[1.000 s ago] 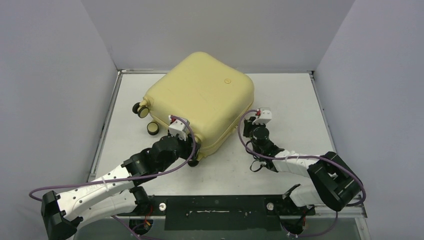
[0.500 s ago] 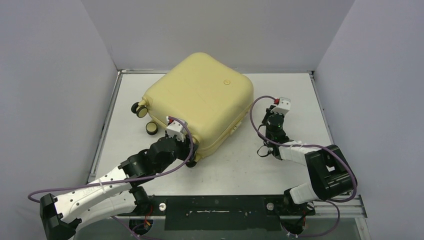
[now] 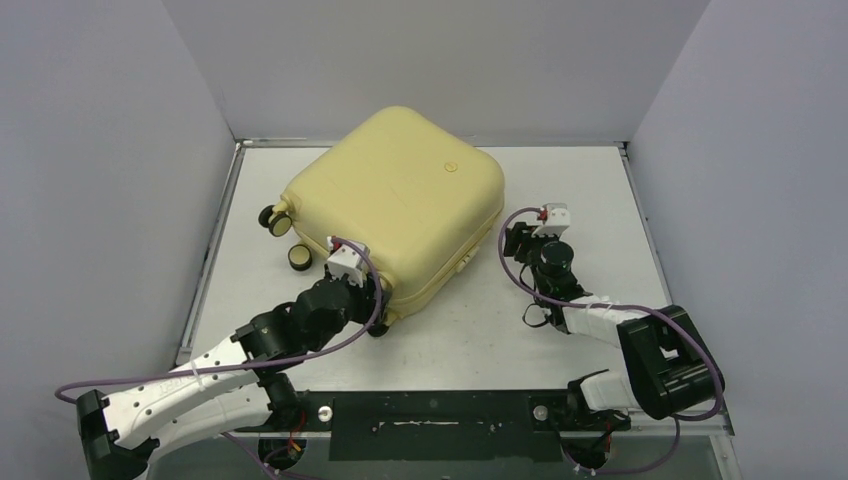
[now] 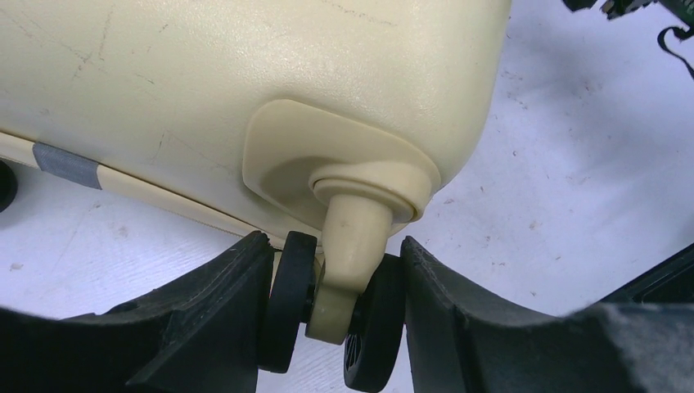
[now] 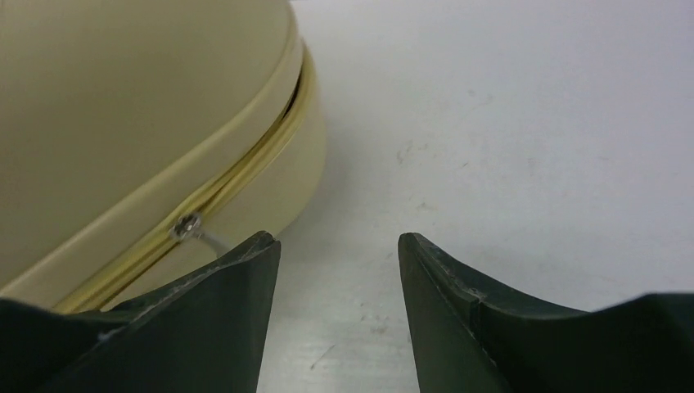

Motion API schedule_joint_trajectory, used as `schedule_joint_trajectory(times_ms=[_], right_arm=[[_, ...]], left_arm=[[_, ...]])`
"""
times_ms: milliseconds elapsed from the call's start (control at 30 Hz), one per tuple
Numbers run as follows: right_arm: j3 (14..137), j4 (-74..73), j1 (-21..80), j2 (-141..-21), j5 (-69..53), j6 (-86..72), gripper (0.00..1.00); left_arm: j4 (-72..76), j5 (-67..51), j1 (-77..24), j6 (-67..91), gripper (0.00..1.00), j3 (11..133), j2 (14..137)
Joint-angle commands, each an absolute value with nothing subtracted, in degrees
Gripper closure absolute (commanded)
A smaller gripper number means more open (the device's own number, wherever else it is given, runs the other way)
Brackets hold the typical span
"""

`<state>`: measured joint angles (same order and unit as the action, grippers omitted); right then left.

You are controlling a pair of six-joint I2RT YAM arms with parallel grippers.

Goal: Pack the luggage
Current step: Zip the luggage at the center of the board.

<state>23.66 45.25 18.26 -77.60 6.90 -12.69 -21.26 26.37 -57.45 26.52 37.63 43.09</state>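
Left claw [image 4: 331,246] pinches a black caster wheel [image 4: 288,295] at the case's near corner, one finger pressed against each side of the twin wheel. Right claw [image 5: 335,237] is spread, with only bare worktop [image 3: 600,200] between its fingers; its left finger sits just beside a small metal zip pull [image 5: 190,223] on the case's seam. Closed and lying flat, the yellow case [image 3: 400,200] sits skewed at the worktop's far left, one corner reaching the far edge.
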Motion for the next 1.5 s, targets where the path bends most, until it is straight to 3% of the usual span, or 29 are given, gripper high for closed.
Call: schedule_joint_trajectory(times_ms=[0,233,800,900,1100,1233,1467], right_arm=[[21.13,52.54,21.12,-78.19,-1.68,-13.81,0.44],[18.54,62.52,23.74,-82.70,-2.19,-13.08,0.44],[23.98,63.80,23.10,-88.00,-9.99,-10.85,0.53],[24.96,62.76,23.09,-88.06,-10.29,-10.20,0.61],[25.70,60.77,22.92,-87.18,-8.45,-9.68,0.89],[25.67,57.85,22.23,-85.85,-3.52,-10.89,1.00],[25.89,56.09,21.04,-84.96,7.36,-12.34,1.00]], left_arm=[[-31.17,41.93,-56.33,30.94,1.00,37.70,40.70],[-30.77,42.59,-56.64,30.96,1.00,36.84,39.05],[-30.06,42.58,-57.22,30.71,1.00,36.43,39.93],[-30.10,42.54,-57.35,30.71,1.00,36.39,39.82],[-30.06,43.04,-58.08,30.75,1.00,36.19,39.08],[-30.17,43.40,-58.43,30.77,1.00,36.15,38.73],[-30.32,43.98,-59.18,31.16,1.00,36.08,38.50]])
